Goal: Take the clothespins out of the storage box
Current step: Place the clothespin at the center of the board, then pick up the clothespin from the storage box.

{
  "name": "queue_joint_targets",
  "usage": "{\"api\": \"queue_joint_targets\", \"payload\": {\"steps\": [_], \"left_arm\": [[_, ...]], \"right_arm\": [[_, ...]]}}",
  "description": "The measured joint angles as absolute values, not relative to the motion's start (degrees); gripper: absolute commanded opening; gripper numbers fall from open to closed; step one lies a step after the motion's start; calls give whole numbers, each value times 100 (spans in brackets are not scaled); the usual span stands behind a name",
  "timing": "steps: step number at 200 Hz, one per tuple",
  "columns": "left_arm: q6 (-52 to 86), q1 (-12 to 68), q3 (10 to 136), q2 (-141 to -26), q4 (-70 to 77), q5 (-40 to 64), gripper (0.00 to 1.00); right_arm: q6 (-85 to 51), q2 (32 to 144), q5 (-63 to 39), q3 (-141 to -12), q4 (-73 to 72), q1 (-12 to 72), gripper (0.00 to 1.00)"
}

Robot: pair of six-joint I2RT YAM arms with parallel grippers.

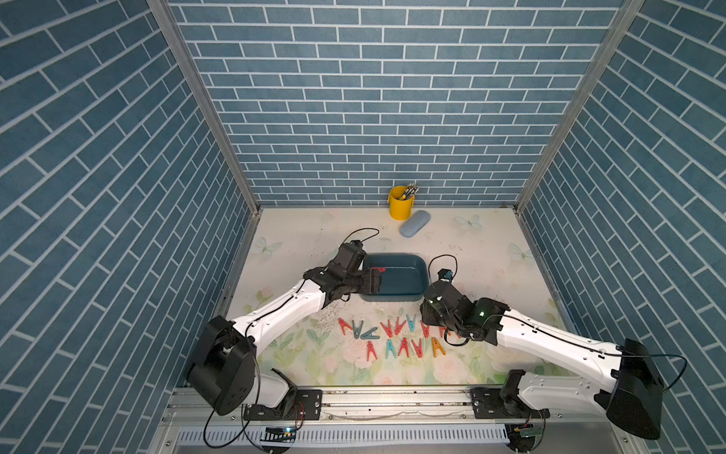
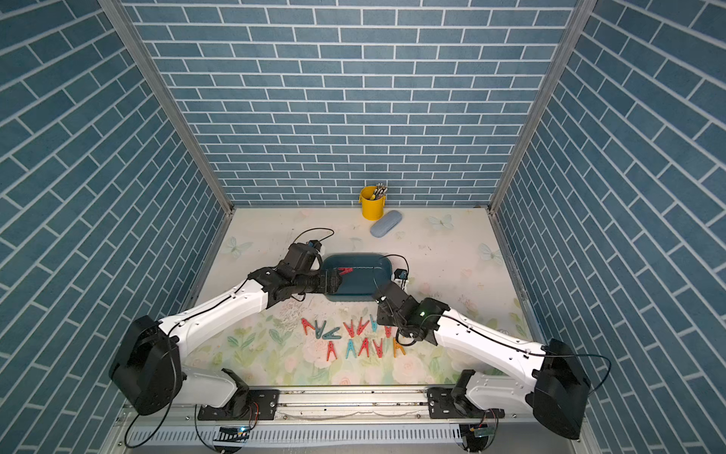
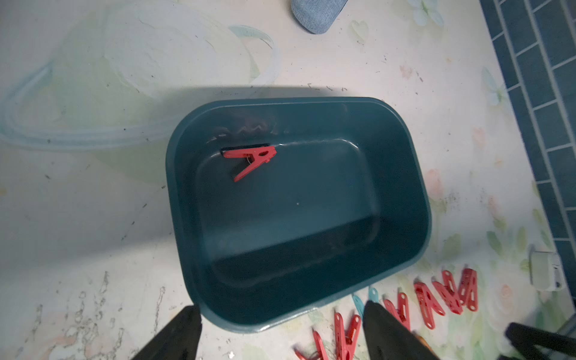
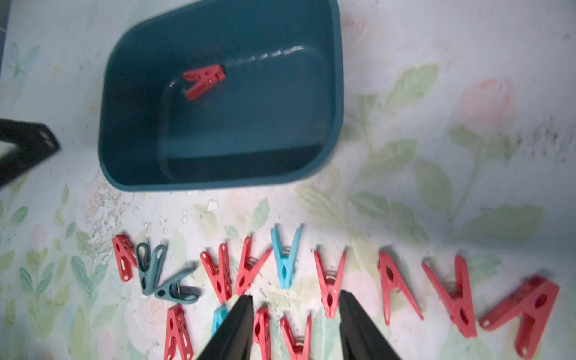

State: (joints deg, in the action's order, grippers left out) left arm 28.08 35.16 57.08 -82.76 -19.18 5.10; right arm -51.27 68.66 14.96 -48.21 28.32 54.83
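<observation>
The dark teal storage box stands mid-table. A single red clothespin lies inside it against the far wall, and it shows in both top views. Several clothespins lie in two rows on the table in front of the box: mostly red, some teal, two light blue, one orange. My left gripper is open over the box's near left rim, holding nothing. My right gripper hangs open just above the rows, nothing between its fingers.
A yellow bucket holding grey pens stands at the back wall. A light blue oblong case lies just in front of it. Blue brick-patterned walls enclose the table on three sides.
</observation>
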Motion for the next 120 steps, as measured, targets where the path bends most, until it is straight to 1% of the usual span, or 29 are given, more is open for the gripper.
{"api": "queue_joint_targets", "payload": {"steps": [12, 25, 34, 40, 48, 54, 57, 65, 70, 85, 109, 120], "left_arm": [[2687, 3514, 5863, -8490, -1949, 432, 73], [2534, 3514, 6027, -8720, -1973, 364, 63], [2458, 3514, 6143, -8888, -1992, 316, 60], [2379, 3516, 6233, -9008, -2010, 272, 56], [2318, 3514, 6346, -9172, -2029, 220, 53], [2241, 3514, 6418, -9277, -2036, 187, 52], [2202, 3514, 6464, -9338, -2051, 152, 49], [2112, 3516, 6578, -9496, -2082, 102, 44], [2073, 3516, 6646, -9598, -2097, 60, 42], [1920, 3516, 6840, -9880, -2137, -58, 40], [1704, 3516, 7100, -10298, -2187, -261, 38], [1608, 3514, 7190, -10471, -2204, -340, 35]], "right_arm": [[-4847, 7026, 1411, -5009, 2674, 5297, 58], [-4556, 7210, 1282, -5201, 2467, 5116, 66], [-4392, 7328, 1199, -5312, 2340, 5011, 72], [-4274, 7413, 1133, -5387, 2255, 4939, 75], [-4160, 7502, 1055, -5459, 2150, 4871, 82], [-4073, 7579, 982, -5509, 2069, 4803, 85], [-4049, 7607, 945, -5531, 2040, 4777, 87], [-3955, 7697, 867, -5588, 1970, 4707, 89], [-3916, 7752, 810, -5618, 1922, 4659, 90], [-3802, 7896, 670, -5686, 1824, 4530, 94], [-3697, 8020, 484, -5701, 1741, 4362, 94], [-3691, 8051, 412, -5704, 1719, 4296, 94]]}}
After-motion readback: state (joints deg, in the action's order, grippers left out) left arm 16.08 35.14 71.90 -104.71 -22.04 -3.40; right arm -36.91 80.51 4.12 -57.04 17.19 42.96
